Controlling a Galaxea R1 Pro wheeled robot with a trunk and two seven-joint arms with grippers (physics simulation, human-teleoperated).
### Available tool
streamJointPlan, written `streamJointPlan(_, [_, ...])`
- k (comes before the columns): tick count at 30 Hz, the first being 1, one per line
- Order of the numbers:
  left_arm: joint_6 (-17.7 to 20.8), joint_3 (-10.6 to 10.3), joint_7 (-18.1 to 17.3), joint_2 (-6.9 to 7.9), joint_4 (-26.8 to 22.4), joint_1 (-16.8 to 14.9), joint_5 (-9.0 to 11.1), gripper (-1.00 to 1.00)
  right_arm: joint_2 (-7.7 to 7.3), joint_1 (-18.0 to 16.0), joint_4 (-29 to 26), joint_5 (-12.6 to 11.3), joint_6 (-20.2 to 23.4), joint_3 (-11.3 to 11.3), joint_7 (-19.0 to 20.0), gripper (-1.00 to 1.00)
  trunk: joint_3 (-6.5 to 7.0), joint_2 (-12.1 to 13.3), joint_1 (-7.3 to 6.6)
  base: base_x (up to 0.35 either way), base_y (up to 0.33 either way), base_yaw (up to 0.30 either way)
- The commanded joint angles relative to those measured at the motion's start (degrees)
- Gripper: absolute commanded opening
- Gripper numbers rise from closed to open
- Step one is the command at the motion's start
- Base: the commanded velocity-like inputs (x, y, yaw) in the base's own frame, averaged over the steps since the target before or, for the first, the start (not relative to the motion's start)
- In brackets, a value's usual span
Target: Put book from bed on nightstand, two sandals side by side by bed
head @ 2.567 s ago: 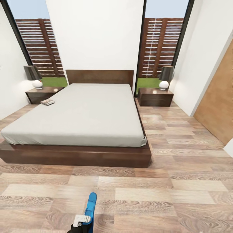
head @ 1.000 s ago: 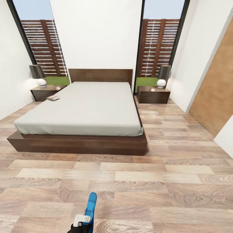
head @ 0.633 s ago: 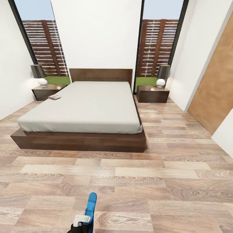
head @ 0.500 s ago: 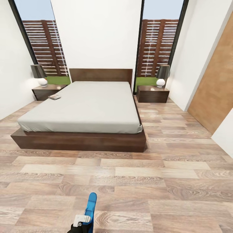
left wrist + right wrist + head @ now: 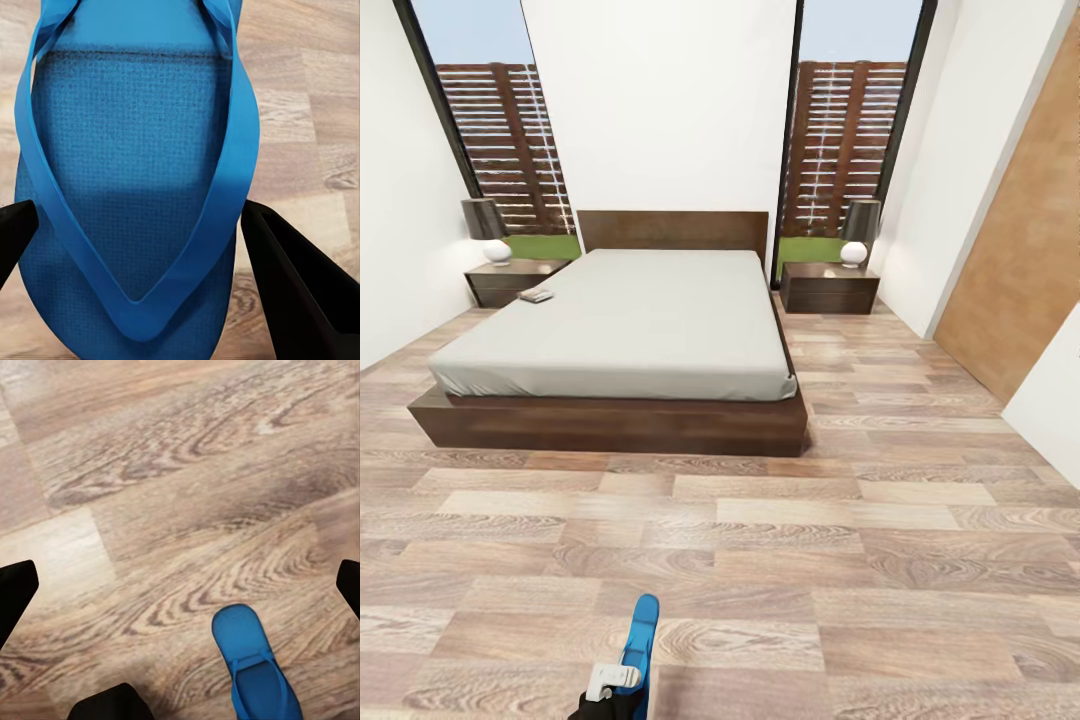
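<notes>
left gripper (image 5: pixel 142 247) clamps flat textured blue sandal (image 5: pixel 135 172) | right gripper (image 5: pixel 180 577) spread, empty | wood-grain floor (image 5: pixel 860 560)

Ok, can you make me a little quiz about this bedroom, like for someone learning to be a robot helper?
1. Pick one: where is the book lying? A) on the bed B) on a nightstand C) on the floor
2. True or false: the left gripper holds a blue sandal.
3. Fill the gap: each nightstand has a ____ standing on it.

Key: 1 A. 2 true. 3 lamp.
</notes>
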Motion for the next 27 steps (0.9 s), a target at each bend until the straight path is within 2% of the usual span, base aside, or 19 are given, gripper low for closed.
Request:
streamJointPlan(1, [-0.05, 0.35, -0.40, -0.03, 0.06, -0.03, 0.01, -1.00, 0.00, -0.04, 0.09, -0.13, -0.19, -0.45, 0.40, 1.00, -0.04, -0.02, -0.02, -0.045, 0.000, 0.000])
streamJointPlan(12, [-0.05, 0.35, -0.40, -0.03, 0.08, -0.02, 0.01, -1.00, -0.02, -0.04, 0.09, -0.13, -0.29, -0.43, 0.40, 1.00, -0.04, -0.02, -0.02, -0.007, 0.000, 0.000])
streamJointPlan(19, [-0.05, 0.35, -0.40, -0.03, 0.06, -0.05, 0.01, -1.00, -0.02, -0.04, 0.09, -0.13, -0.31, -0.42, 0.40, 1.00, -0.04, -0.02, -0.02, -0.179, 0.000, 0.000])
streamJointPlan(27, [-0.05, 0.35, -0.40, -0.03, 0.07, -0.03, -0.01, -1.00, 0.00, -0.04, 0.09, -0.13, -0.31, -0.42, 0.40, 1.00, -0.04, -0.02, -0.02, -0.022, 0.000, 0.000])
